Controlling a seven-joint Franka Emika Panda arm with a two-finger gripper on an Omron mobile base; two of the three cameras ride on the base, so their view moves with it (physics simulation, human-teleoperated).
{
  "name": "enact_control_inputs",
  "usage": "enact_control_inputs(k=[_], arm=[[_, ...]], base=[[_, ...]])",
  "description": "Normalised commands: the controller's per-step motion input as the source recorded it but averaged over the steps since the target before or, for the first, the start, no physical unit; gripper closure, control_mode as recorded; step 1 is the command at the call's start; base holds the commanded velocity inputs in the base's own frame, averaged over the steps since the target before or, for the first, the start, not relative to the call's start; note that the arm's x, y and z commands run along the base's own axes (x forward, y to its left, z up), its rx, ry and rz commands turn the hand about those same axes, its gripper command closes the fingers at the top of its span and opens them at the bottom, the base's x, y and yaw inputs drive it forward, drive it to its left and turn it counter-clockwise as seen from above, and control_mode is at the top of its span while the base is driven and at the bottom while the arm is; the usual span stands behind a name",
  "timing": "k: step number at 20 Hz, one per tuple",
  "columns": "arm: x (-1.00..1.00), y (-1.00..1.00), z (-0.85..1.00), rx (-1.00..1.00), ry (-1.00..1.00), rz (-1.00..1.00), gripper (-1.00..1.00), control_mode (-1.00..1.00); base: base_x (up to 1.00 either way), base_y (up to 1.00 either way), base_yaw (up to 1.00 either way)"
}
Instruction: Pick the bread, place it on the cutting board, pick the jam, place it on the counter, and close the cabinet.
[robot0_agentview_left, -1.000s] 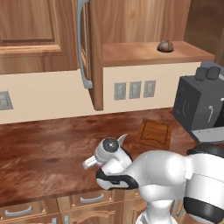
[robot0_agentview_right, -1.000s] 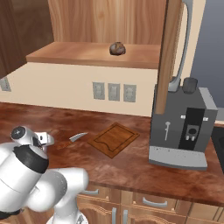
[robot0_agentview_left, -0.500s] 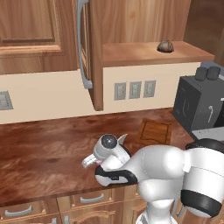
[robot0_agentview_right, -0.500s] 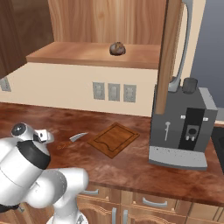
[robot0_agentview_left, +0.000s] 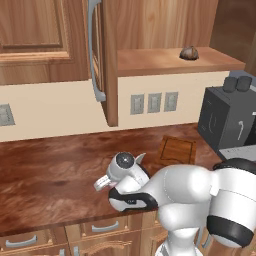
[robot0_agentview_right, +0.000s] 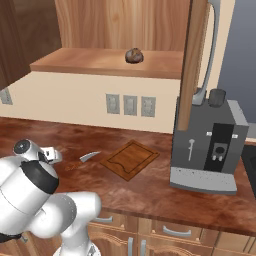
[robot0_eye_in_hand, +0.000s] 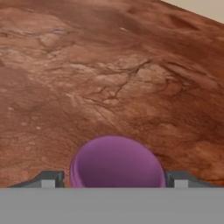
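Note:
The jam (robot0_eye_in_hand: 114, 162) shows its purple top right between my fingertips, just above the dark reddish-brown counter (robot0_eye_in_hand: 109, 65). My gripper (robot0_eye_in_hand: 114, 177) is shut on it, held low over the counter's front left part, at the end of my own arm in the base views. The bread (robot0_agentview_left: 189, 52) (robot0_agentview_right: 134, 55) lies on the lighter wooden shelf of the cabinet. The cutting board (robot0_agentview_left: 176, 150) (robot0_agentview_right: 130, 159) lies bare on the counter (robot0_agentview_left: 50, 175), to the right of my hand. The cabinet door (robot0_agentview_left: 100, 50) (robot0_agentview_right: 197, 50) stands open, its edge turned out over the counter.
A grey-bladed knife (robot0_agentview_right: 90, 156) lies between my arm and the board. A dark coffee machine (robot0_agentview_left: 230, 117) (robot0_agentview_right: 210, 145) stands at the right. Wall sockets (robot0_agentview_left: 154, 102) sit under the shelf. Drawers (robot0_agentview_right: 170, 232) run below the counter's front edge.
My wrist has risen slightly and drifted a little; the bread, board, knife and cabinet door have stayed where they were.

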Motion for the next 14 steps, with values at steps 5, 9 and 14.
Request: enact_control_inputs(k=[5,9,14], arm=[[-0.13,0.00,0.00,0.00,0.00,0.00,-1.00,-1.00],[-0.21,0.00,0.01,0.00,0.00,0.00,-1.00,-1.00],[-0.06,-0.03,0.23,0.00,-0.06,0.00,-1.00,-1.00]], base=[[0.00,0.00,0.00],[0.00,0.00,0.00],[0.00,0.00,0.00]])
